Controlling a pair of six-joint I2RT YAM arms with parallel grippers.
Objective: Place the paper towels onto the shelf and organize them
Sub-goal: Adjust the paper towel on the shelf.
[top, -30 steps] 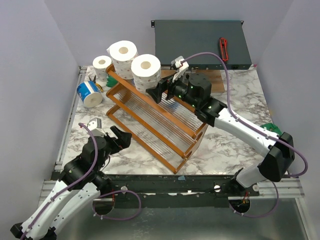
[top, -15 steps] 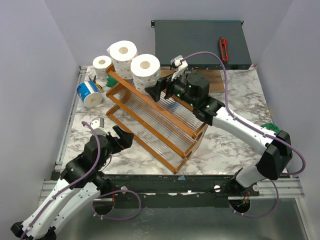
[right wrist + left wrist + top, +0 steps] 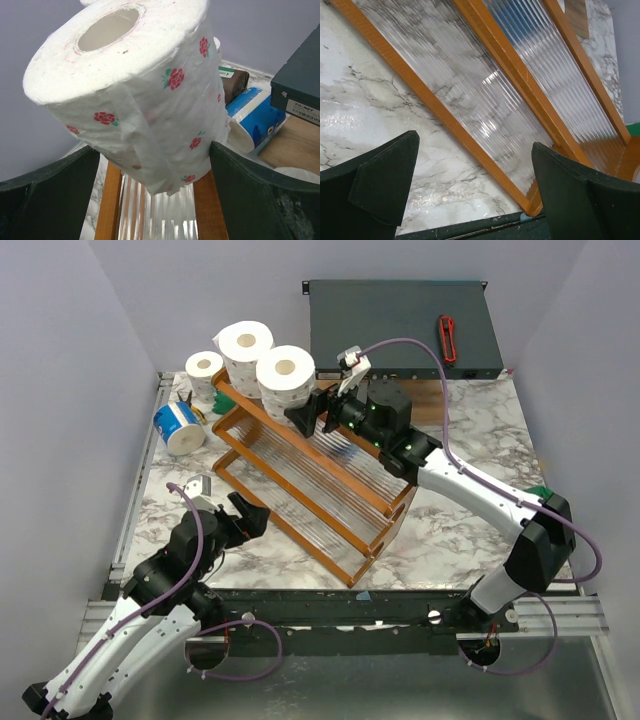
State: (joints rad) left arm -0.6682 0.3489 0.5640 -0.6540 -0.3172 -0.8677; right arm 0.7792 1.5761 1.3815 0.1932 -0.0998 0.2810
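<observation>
My right gripper [image 3: 308,412] is shut on a bare white paper towel roll [image 3: 285,380] with a red rose print [image 3: 145,95]. It holds the roll tilted over the far end of the shelf's [image 3: 330,490] top tier. Right behind it, a second white roll [image 3: 245,348] stands upright on that end. A smaller white roll [image 3: 203,366] and a blue-wrapped roll [image 3: 180,427] lie on the table left of the shelf. My left gripper [image 3: 243,519] is open with nothing in it, low beside the shelf's near rail [image 3: 470,145].
A dark grey metal box [image 3: 400,325] with a red-handled tool [image 3: 447,337] on it sits at the back. A green object [image 3: 540,495] lies by the right arm. In the right wrist view, the blue-wrapped roll [image 3: 257,120] shows beyond the held roll.
My right gripper has carried the held roll a little left and back along the top tier, closer to the other white roll. The left gripper has shifted slightly.
</observation>
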